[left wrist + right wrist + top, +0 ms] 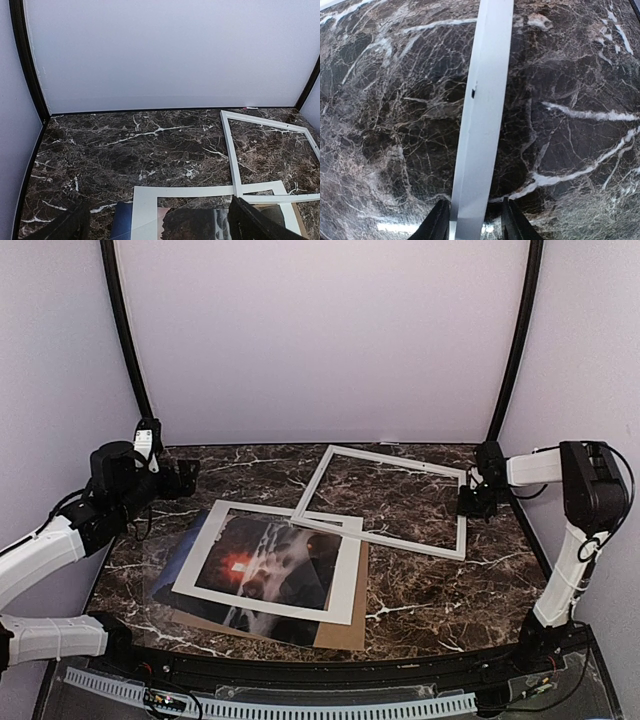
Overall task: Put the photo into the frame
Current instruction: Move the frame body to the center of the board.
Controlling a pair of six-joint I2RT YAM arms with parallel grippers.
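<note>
Right fingers (437, 225) astride frame (482, 115) rail (grip unclear), left fingers (260, 222) apart, dark marble table (430, 590), pale walls (320, 340)

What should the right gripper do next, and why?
Probably close fully on the right rail of the frame before lifting. The right gripper straddles that white rail, but a firm pinch is not clear yet. The frame's near corner rests on the white mat lying over the photo, so it must move.
</note>
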